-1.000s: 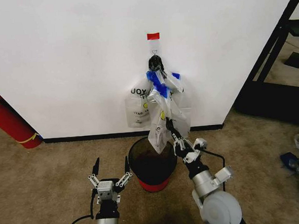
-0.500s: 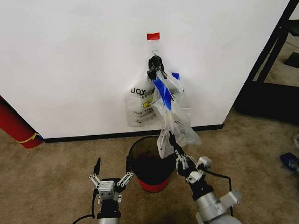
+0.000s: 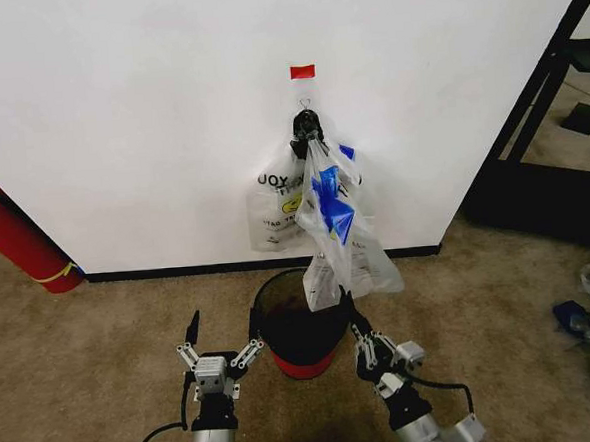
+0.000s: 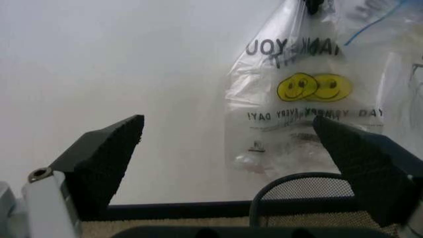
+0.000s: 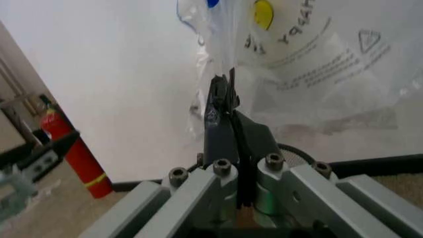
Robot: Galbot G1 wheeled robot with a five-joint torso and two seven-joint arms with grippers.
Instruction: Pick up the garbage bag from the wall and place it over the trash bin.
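Head view: thin clear plastic garbage bag (image 3: 338, 228) w/ blue trim hangs centre frame from wall hook, above round black mesh trash bin (image 3: 299, 323). Right gripper (image 3: 347, 305) pinches bag's lower edge. Left gripper (image 3: 219, 329) lower left, fingers spread.
Right wrist view: fingers (image 5: 221, 106) pressed together on plastic.

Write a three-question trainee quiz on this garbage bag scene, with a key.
1. True or false: the right gripper is shut on the garbage bag.
2. Which gripper is open and holds nothing?
A. left gripper
B. right gripper
3. Fill in: the trash bin stands on the carpet below the bags, against the ____.

Key: 1 true; 2 A; 3 wall
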